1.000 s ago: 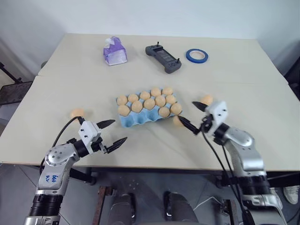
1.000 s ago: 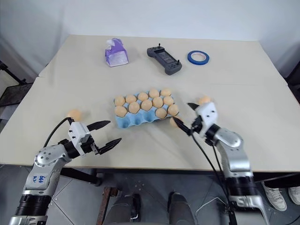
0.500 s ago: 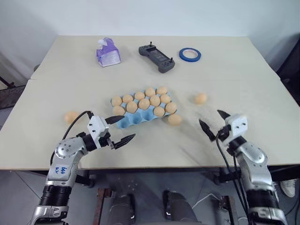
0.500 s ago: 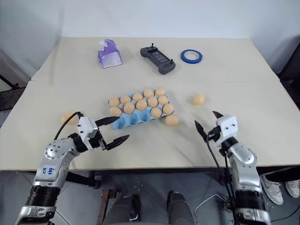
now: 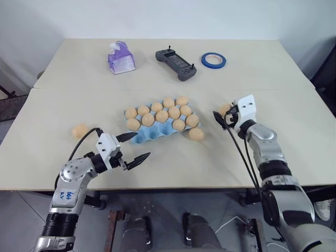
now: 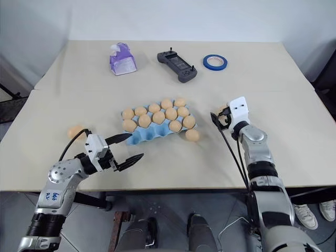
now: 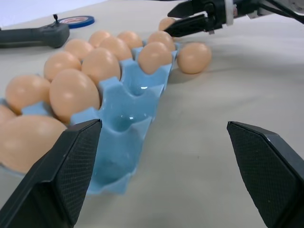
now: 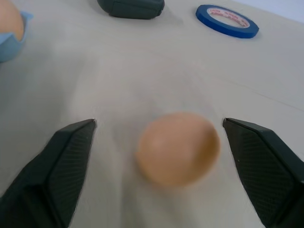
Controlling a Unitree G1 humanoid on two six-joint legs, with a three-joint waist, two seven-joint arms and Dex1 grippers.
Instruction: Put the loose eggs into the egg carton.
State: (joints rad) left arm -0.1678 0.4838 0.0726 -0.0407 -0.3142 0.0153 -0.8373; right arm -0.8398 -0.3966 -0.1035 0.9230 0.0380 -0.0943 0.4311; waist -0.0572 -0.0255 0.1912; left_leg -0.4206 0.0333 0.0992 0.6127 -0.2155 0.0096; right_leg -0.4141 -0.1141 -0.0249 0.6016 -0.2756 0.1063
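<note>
The light blue egg carton [image 5: 157, 135] lies mid-table with several eggs in its far rows and bare cups along its near row. One loose egg [image 5: 196, 134] rests against the carton's right end. Another loose egg [image 5: 80, 130] lies far left. A third loose egg [image 8: 178, 147] sits between the spread fingers of my right gripper [image 5: 223, 111], touching neither; that gripper is open and level with the table. My left gripper [image 5: 134, 147] is open and empty, hovering just in front of the carton's near left corner [image 7: 111, 183].
At the back of the table stand a purple tissue pack [image 5: 121, 57], a dark handheld controller [image 5: 176, 63] and a blue tape roll [image 5: 212, 60]. The table's front edge runs just below my left gripper.
My right gripper left the egg at the carton's right end, drew back, then reached forward around the egg further right. The left gripper has hardly moved. The camera view shifted early on.
</note>
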